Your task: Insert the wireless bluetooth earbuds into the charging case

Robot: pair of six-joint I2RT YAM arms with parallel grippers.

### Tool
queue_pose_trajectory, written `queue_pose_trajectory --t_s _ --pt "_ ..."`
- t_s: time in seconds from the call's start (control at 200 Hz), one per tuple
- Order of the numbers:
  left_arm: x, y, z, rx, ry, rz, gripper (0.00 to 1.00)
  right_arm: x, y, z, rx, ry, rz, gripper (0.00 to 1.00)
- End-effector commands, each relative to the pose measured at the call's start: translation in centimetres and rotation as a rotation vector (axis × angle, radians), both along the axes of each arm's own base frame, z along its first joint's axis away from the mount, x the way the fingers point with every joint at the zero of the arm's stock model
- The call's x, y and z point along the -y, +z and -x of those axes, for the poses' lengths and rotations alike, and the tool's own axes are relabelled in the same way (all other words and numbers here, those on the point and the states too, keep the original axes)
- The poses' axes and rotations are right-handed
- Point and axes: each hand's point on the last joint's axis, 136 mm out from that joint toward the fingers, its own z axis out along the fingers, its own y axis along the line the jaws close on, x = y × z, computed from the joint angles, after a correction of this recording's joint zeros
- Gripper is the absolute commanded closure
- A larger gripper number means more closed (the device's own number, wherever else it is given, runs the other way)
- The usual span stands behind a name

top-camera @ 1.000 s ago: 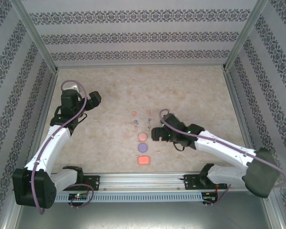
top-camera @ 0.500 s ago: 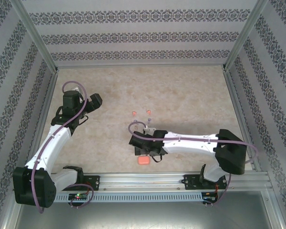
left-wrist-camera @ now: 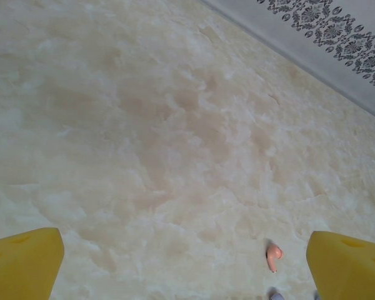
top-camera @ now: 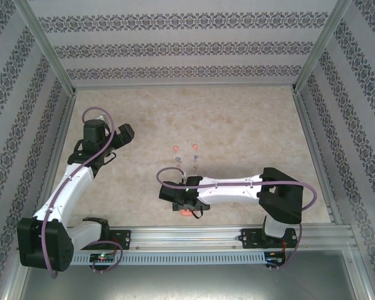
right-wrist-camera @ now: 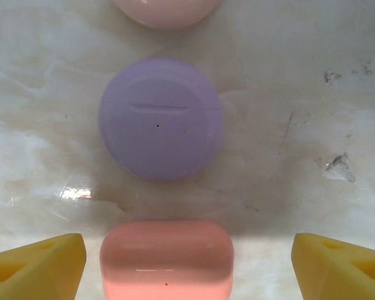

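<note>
Right gripper (right-wrist-camera: pixel 189 262), spread wide, frames the coral case (right-wrist-camera: pixel 167 256) beneath it.

**Three Cases, Six Buds, Two Arms**

Three charging cases lie on the single desk (top-camera: pixel 256 119): one pale pink case (right-wrist-camera: pixel 165 7), one purple case (right-wrist-camera: pixel 160 119) and one coral-red case (right-wrist-camera: pixel 167 262). From above, six earbuds can be counted: a first coral-red bud (top-camera: pixel 175 149), a second coral-red bud (top-camera: pixel 194 146), a left purplish bud (top-camera: pixel 178 161), a right purplish bud (top-camera: pixel 194 161) and two pale pink buds. Two robot arms stand at the desk, the left arm (top-camera: pixel 69 187) and the right arm (top-camera: pixel 231 187).
</note>
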Motion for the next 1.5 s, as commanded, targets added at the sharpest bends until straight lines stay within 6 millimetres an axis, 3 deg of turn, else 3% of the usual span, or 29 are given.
queue_pose_trajectory --t_s 0.0,0.694,0.889,1.329,1.494 --pt "0.2 -0.7 0.4 -0.028 0.007 0.005 0.0 0.0 -0.6 0.6 -0.02 -0.015 0.019 0.15" --pt "0.2 -1.1 0.3 -0.031 0.005 -0.002 0.01 -0.3 -3.5 1.7 -0.085 -0.012 0.039 0.22" --pt "0.2 -1.3 0.3 -0.036 0.004 -0.003 0.0 -0.3 -3.6 2.2 -0.099 -0.011 0.029 0.28" --pt "0.2 -1.6 0.1 -0.043 0.004 -0.006 0.01 0.6 -3.7 3.1 -0.111 -0.02 0.026 0.3" --pt "0.3 -1.6 0.2 -0.047 0.005 -0.003 0.01 0.4 -3.2 3.1 -0.107 -0.005 0.009 0.44"
